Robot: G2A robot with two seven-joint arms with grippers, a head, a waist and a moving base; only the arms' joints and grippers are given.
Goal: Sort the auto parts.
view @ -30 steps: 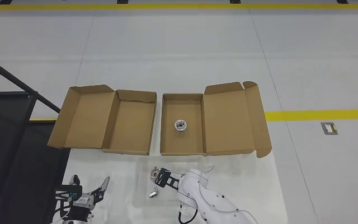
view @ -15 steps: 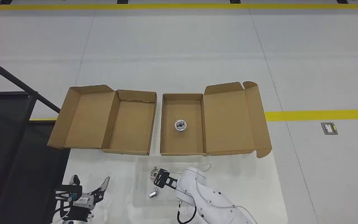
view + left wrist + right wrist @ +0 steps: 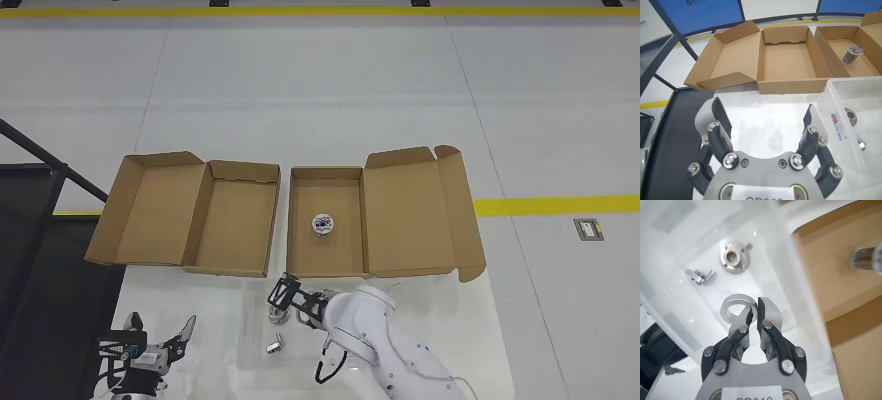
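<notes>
Right fingers (image 3: 760,313) tight on rim of metal ring (image 3: 738,297) over bin (image 3: 848,79); left fingers (image 3: 721,115) wide.

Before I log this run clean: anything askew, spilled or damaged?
Nothing stands out. Both boxes look intact, the finned cylinder stands upright in one, the hub and bracket lie inside the clear bin, and the right gripper pinches the ring by its rim.

Pale grey floor (image 3: 300,90) stretching before me, yellow tape stripe (image 3: 560,205) crossing it; blue wall panels (image 3: 702,15) flanking white perforated board (image 3: 778,7).
</notes>
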